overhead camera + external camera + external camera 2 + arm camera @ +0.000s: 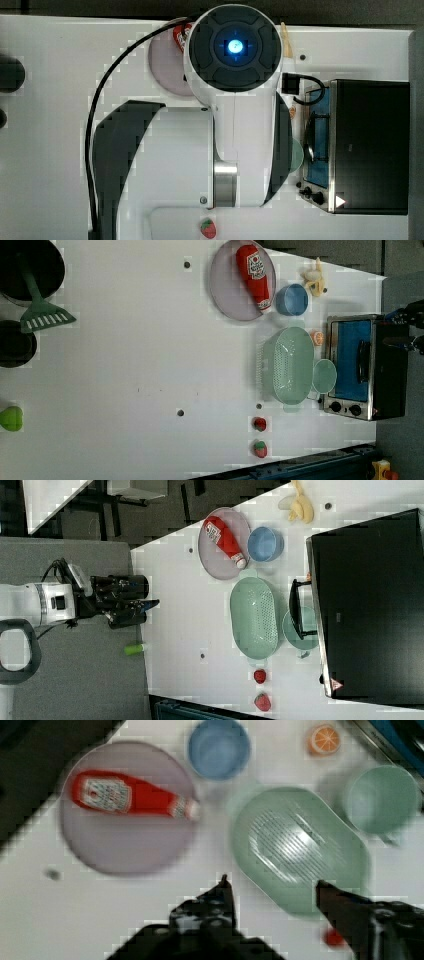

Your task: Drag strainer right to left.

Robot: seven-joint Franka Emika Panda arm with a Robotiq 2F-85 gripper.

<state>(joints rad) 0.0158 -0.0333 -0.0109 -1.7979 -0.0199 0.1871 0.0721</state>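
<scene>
Resting on white worktop (125, 365), strainer (287, 365) between mug (325, 376) and plate (235, 282); pincer (272, 887) spread open, holding nothing, above strainer's rim.

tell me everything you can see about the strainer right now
The strainer is a pale mint-green oval colander that looks like plastic, its bowl dotted with rows of small holes, with a small tab at each end of the rim. It sits upright and empty on the white table, between the grey plate and two strawberries, with the mint mug close beside it by the toaster oven. The hand hovers above its rim, fingers open, not touching.
</scene>
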